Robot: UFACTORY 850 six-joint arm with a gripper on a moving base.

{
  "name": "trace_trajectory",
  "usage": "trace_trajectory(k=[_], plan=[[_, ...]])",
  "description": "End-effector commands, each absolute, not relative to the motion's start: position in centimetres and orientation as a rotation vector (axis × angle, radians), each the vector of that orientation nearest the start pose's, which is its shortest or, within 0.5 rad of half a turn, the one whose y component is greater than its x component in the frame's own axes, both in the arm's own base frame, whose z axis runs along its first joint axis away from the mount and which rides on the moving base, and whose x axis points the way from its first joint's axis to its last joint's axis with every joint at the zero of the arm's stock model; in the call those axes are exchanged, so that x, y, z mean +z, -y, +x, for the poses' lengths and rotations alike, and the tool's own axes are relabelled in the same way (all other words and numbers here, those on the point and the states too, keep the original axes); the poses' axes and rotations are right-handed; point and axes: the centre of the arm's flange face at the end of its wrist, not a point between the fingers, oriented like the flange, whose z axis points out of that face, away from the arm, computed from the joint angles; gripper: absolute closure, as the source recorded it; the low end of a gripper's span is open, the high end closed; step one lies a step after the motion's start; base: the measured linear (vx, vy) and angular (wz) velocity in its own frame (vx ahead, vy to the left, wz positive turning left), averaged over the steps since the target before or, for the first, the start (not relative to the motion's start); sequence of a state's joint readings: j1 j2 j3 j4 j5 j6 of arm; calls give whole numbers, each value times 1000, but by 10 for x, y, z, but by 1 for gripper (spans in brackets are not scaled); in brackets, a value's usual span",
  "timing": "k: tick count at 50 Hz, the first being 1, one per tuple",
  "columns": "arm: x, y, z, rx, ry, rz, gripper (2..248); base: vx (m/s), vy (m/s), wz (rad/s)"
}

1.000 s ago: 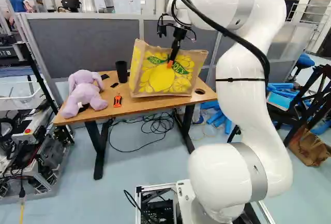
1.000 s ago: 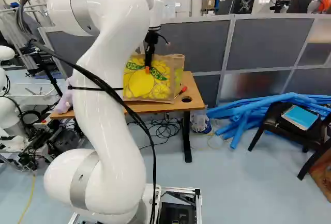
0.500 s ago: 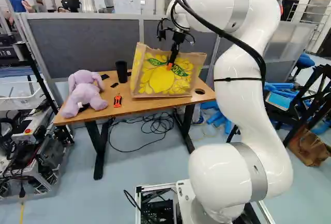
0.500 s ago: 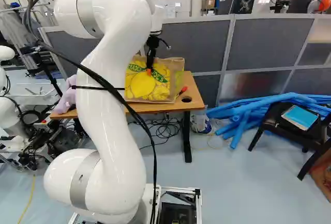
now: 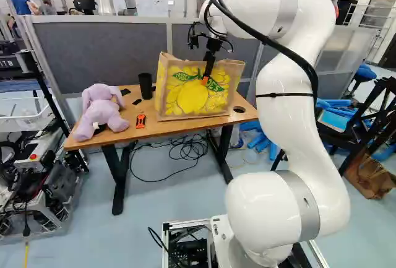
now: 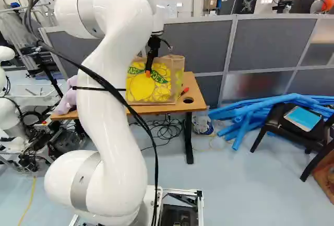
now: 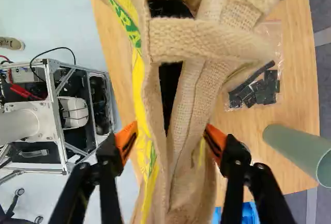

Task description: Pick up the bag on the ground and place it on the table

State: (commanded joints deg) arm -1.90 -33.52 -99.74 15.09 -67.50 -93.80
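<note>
Upright on the wooden table (image 5: 133,133) stands the jute bag (image 5: 190,98), its yellow lemon print facing the base. My gripper (image 5: 205,80) is at the bag's top edge, one orange-tipped finger showing in front of the print. In the wrist view the gripper (image 7: 169,137) is open, its two orange pads spread on either side of the bag's mouth (image 7: 178,115). The bag's sides lie loosely between them, not pinched. A handle strap (image 7: 201,40) crosses the mouth ahead of the fingers.
A purple plush toy (image 5: 102,112), a dark cup (image 5: 146,86) and an orange tool (image 5: 141,121) share the table. Grey partitions (image 5: 105,51) rise behind it. Blue foam tubes (image 6: 271,106) and a black chair (image 6: 284,127) are on its right. Another robot (image 6: 7,106) stands far left.
The gripper has opened around the bag's top. The bag's upper edge has straightened out and the bag stands squarer on the table. My arm shifted slightly at first; the base has not moved.
</note>
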Motion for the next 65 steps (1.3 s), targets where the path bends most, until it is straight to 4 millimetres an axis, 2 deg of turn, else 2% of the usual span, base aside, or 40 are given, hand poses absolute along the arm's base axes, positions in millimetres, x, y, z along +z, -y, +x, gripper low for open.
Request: trace_trajectory(k=[3, 4, 9, 10, 65], plan=[[567, 0, 665, -244, 2013, -2161, 66, 0, 0, 0], [568, 0, 665, -245, 2013, -2161, 29, 0, 0, 0], [572, 0, 664, -252, 2017, -2163, 29, 0, 0, 0], [574, 0, 663, -254, 2018, -2164, 3, 0, 0, 0], [658, -1, 633, -404, 2089, -2203, 3, 0, 0, 0]])
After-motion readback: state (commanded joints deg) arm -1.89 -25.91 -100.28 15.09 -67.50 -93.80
